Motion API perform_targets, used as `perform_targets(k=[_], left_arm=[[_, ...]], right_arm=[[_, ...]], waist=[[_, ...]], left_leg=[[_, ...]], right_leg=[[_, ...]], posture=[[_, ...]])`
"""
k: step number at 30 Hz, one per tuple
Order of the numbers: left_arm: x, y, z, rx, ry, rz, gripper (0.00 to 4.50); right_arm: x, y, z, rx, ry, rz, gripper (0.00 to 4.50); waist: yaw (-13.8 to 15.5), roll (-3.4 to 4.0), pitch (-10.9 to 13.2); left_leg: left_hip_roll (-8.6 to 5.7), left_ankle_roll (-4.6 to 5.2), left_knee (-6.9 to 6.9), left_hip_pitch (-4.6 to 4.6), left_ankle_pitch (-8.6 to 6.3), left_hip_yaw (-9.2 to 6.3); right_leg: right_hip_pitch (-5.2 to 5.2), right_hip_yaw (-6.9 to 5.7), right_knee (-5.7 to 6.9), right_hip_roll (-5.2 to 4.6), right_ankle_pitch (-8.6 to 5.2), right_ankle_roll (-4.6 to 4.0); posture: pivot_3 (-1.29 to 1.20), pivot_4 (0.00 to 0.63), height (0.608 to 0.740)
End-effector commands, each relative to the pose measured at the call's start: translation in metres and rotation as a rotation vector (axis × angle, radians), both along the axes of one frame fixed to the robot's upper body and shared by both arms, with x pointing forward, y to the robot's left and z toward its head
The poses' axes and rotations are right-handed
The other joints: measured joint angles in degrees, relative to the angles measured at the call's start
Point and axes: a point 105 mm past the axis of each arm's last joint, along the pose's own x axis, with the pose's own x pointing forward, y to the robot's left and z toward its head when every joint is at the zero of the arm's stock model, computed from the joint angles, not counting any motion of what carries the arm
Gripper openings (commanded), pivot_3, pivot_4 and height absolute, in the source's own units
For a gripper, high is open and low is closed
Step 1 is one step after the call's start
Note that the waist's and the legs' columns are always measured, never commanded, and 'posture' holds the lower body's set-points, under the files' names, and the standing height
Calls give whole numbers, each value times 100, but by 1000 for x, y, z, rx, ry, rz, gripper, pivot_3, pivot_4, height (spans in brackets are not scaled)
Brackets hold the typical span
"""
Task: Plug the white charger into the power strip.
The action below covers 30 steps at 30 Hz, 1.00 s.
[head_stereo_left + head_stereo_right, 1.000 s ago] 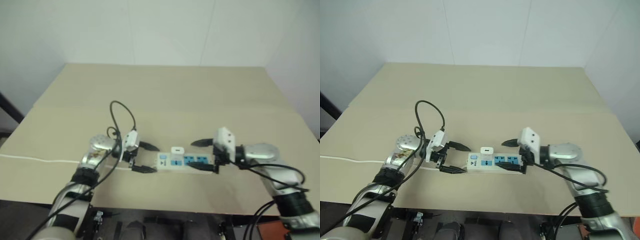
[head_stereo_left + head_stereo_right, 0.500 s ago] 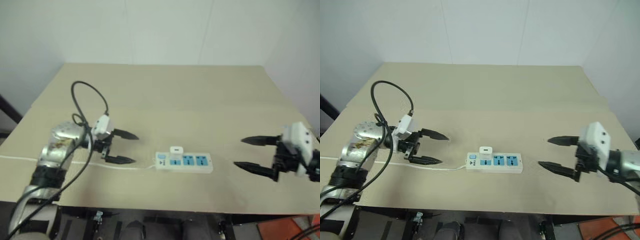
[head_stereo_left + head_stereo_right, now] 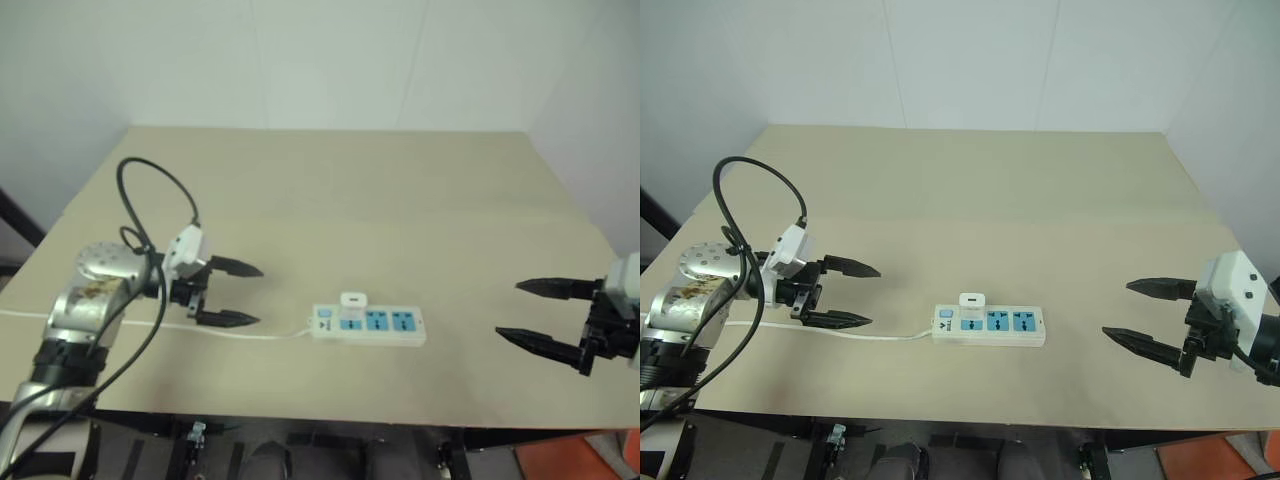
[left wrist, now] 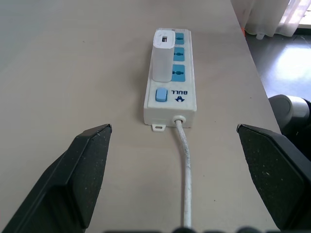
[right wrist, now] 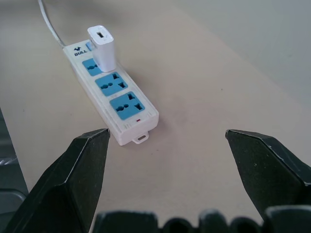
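The power strip (image 3: 368,326) lies on the beige table near its front edge, its thin white cord (image 3: 255,334) trailing off to the left. The white charger (image 3: 352,301) stands upright in the strip's leftmost blue socket, beside the switch (image 4: 161,94). It also shows in the right wrist view as the white charger (image 5: 102,47) on the strip (image 5: 119,104). My left gripper (image 3: 238,293) hovers open to the left of the strip, holding nothing. My right gripper (image 3: 540,315) hovers open well to the right of the strip, also with nothing between its fingers.
The beige table (image 3: 330,190) stretches back to a white wall. A black cable (image 3: 150,185) loops above my left wrist. The table's front edge (image 3: 330,428) runs close below the strip.
Both grippers have drawn away from the power strip, the left one to the left and the right one to the right. The charger stays standing in the strip.
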Motion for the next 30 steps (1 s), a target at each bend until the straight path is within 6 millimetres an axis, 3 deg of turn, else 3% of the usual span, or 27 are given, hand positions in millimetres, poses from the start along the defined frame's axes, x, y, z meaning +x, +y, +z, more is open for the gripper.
perform_targets(k=[1,30], left_arm=[[-1,-2,11,-21,-43,-11,4495],[1,-11,14,-35,-46,-47,4495]], right_arm=[[-1,4,8,-32,-39,18,4500],[-3,12,1,-29,-44,32,4500]], waist=[[1,0,0],[0,0,0]], left_leg=[[0,0,0,0,0,0],[0,0,2,1,0,1]], right_leg=[[0,0,0,0,0,0],[1,0,3,0,0,0]], posture=[[0,150,740],[0,150,740]])
